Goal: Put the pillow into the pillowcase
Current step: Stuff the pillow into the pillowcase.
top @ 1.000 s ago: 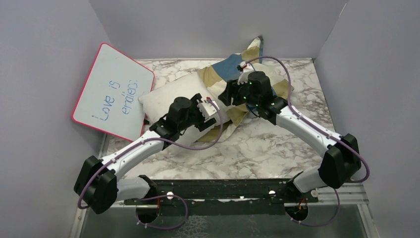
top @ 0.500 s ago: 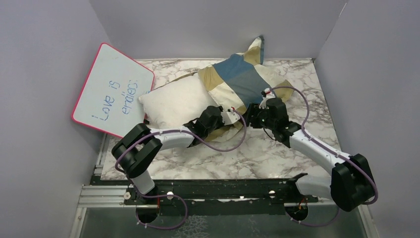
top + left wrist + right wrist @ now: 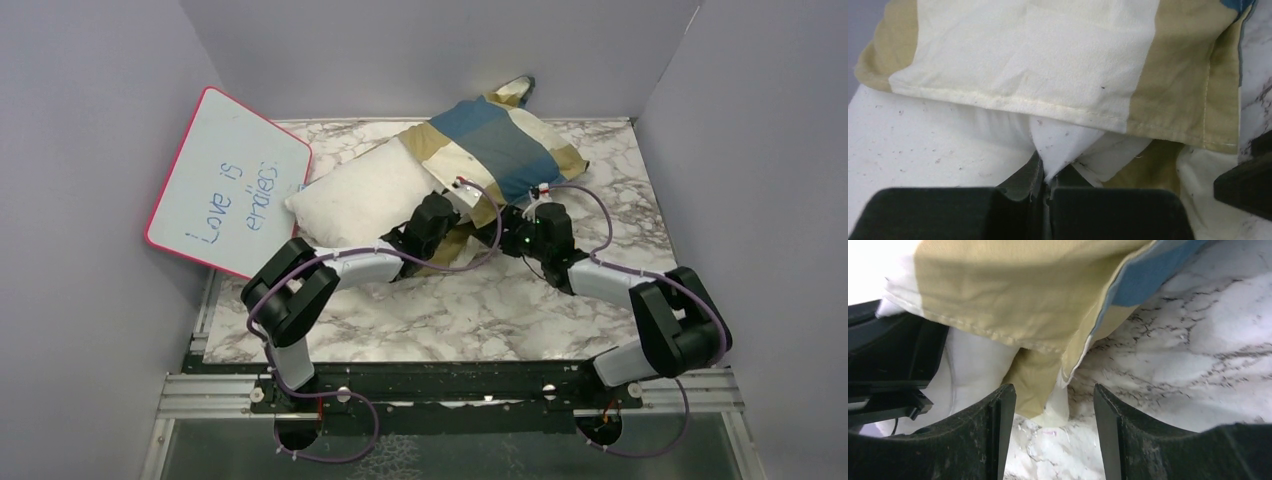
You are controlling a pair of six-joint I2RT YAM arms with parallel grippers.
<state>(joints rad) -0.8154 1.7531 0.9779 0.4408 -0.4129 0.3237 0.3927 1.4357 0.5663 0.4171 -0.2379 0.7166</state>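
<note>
The left gripper (image 3: 1045, 182) pinches a thin fold of the pillow (image 3: 360, 195), mid-frame, partly inside the pillowcase (image 3: 495, 145) at upper centre. The right gripper (image 3: 1053, 405) gapes around its tan hem. That skimpy pinch could slip on a push, bunching fabric.

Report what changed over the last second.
Both arms dropped from above the pillow to its near edge. The left gripper closed, pinching white pillow fabric just under the pillowcase hem. The right gripper stayed open at that hem, holding nothing. The whiteboard did not move.
</note>
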